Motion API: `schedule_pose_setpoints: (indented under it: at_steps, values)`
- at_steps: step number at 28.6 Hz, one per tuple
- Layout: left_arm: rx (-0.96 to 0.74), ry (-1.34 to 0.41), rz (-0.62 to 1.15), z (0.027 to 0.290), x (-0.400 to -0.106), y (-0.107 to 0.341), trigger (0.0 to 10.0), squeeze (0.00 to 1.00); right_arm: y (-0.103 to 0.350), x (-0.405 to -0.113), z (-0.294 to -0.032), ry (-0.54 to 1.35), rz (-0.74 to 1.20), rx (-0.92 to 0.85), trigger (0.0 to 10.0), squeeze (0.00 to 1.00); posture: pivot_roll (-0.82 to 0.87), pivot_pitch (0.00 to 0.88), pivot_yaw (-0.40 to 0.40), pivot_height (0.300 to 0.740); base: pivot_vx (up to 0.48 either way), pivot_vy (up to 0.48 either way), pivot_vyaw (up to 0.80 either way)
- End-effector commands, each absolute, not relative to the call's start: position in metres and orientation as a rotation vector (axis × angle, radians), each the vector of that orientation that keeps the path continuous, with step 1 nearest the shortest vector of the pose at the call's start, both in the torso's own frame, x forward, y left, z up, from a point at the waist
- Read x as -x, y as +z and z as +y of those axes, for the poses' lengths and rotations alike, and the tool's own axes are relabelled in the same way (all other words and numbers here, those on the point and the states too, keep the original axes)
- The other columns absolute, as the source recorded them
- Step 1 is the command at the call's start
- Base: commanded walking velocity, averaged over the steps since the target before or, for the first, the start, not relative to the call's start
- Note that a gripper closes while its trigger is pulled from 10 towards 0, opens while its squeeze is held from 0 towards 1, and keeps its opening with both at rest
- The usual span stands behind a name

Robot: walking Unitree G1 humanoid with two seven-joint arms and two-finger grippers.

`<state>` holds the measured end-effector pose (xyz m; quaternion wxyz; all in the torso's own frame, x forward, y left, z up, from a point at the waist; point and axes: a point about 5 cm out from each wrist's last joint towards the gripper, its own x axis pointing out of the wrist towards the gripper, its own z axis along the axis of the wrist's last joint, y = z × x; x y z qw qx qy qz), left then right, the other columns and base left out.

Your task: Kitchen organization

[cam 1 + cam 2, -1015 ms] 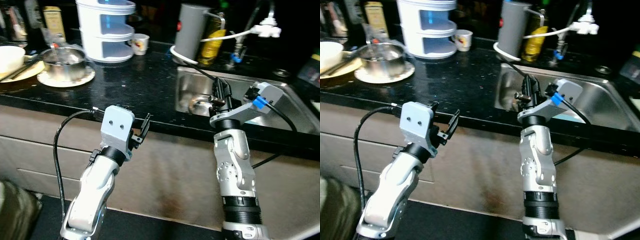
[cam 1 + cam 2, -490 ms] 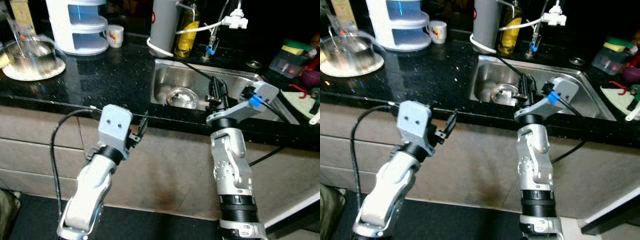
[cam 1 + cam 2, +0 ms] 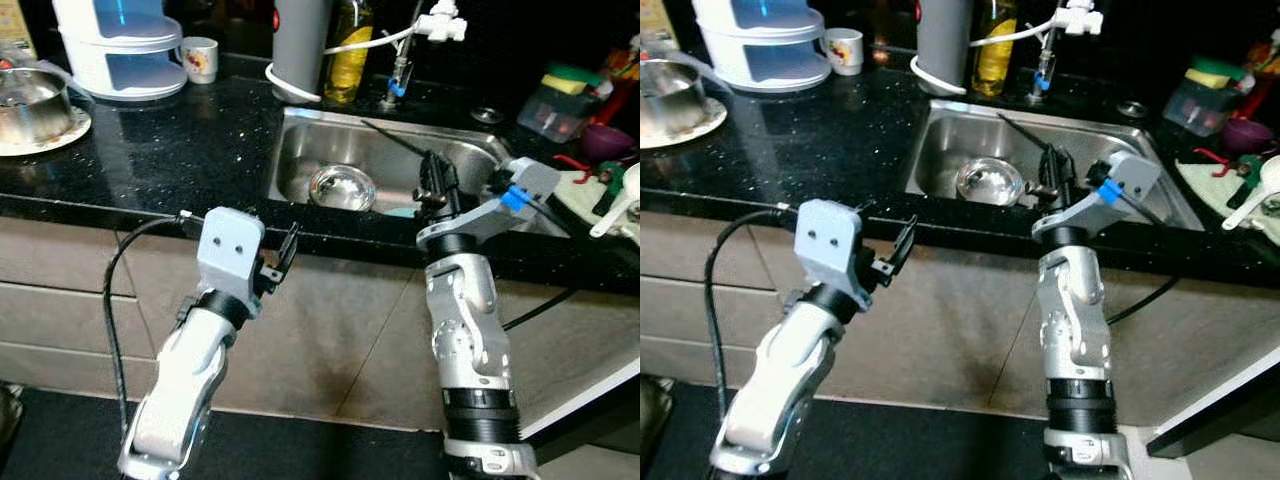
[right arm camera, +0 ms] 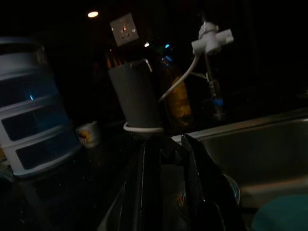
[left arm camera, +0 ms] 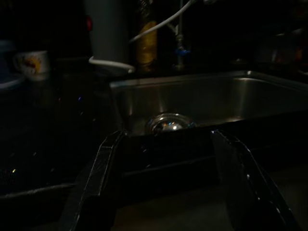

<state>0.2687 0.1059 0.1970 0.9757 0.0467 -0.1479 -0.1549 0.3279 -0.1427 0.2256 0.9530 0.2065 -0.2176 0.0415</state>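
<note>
Facing a black counter (image 3: 190, 150) with a steel sink (image 3: 455, 150) set into it, the robot holds both arms up at the counter's front edge; the left gripper (image 3: 284, 257) sits just below the edge, its 2 fingers spread wide and holding nothing; the right gripper (image 3: 436, 182) rises over the sink's near rim, its 2 fingers close together with a narrow gap, and a thin black stick is held between them. A steel bowl (image 3: 342, 187) lies in the sink's basin, between the 2 grippers and apart from both; a teal item (image 4: 281, 214) lies near it in the basin. Behind the sink stand a grey cylinder (image 3: 300, 45), an oil bottle (image 3: 349, 50) and a white tap fitting (image 3: 440, 22); further left are a small mug (image 3: 200, 58), a white tiered container (image 3: 118, 45) and a metal pot (image 3: 30, 95) on a plate.
</note>
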Motion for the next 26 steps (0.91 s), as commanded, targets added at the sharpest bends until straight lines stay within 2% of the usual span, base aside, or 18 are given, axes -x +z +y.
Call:
schedule_pose_setpoints:
  at_steps: [1, 7, 26]
  values:
    - [-0.096, -0.312, -0.275, 0.106, -0.27, 0.194, 10.0, 0.0, 0.227, -0.329, -0.145, 0.079, -0.442, -0.428, 10.0, 0.0, 0.16, 0.004, -0.17, 0.74, 0.0, 0.0, 0.0]
    - [-0.099, -0.311, -0.293, 0.108, -0.271, 0.2, 10.0, 0.0, 0.23, -0.33, -0.148, 0.072, -0.449, -0.427, 10.0, 0.0, 0.16, 0.005, -0.17, 0.74, 0.0, 0.0, 0.0]
    - [-0.094, -0.301, -0.378, 0.111, -0.273, 0.226, 10.0, 0.0, 0.226, -0.338, -0.164, -0.017, -0.372, -0.407, 10.0, 0.0, 0.17, 0.004, -0.17, 0.74, 0.264, 0.0, 0.0]
